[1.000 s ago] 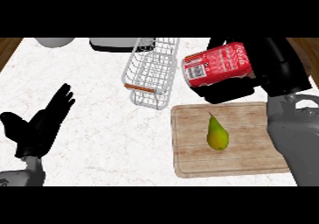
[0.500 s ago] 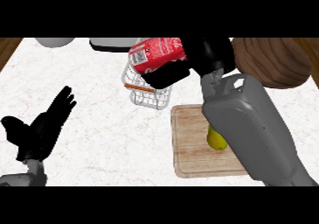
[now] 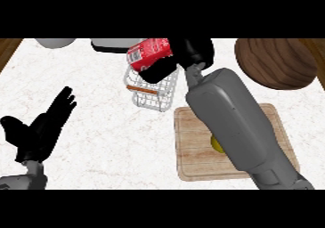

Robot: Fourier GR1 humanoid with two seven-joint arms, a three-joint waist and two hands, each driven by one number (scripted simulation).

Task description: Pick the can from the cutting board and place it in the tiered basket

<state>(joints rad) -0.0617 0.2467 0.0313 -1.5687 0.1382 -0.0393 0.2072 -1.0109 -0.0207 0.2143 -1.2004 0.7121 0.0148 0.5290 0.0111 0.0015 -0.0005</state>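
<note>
A red can [image 3: 149, 53] with white lettering lies tilted in my right hand [image 3: 182, 55], whose fingers and thumb curl round it. The can hangs above the far part of the white wire tiered basket [image 3: 152, 89]. My grey right forearm [image 3: 233, 120] crosses over the wooden cutting board [image 3: 194, 151] and hides most of it. A yellow-green pear [image 3: 215, 143] on the board shows only as a small sliver beside the forearm. My left hand [image 3: 40, 127] rests open at the lower left, fingers up.
A round dark wooden board [image 3: 278, 62] lies at the back right. A grey bowl-like thing [image 3: 56, 42] and a white object [image 3: 112, 45] sit at the counter's far edge. The basket has an orange-brown handle across its near side.
My right hand has carried the can leftwards from above the board's far edge to above the basket. The forearm now covers most of the board and the pear. The left hand barely moved.
</note>
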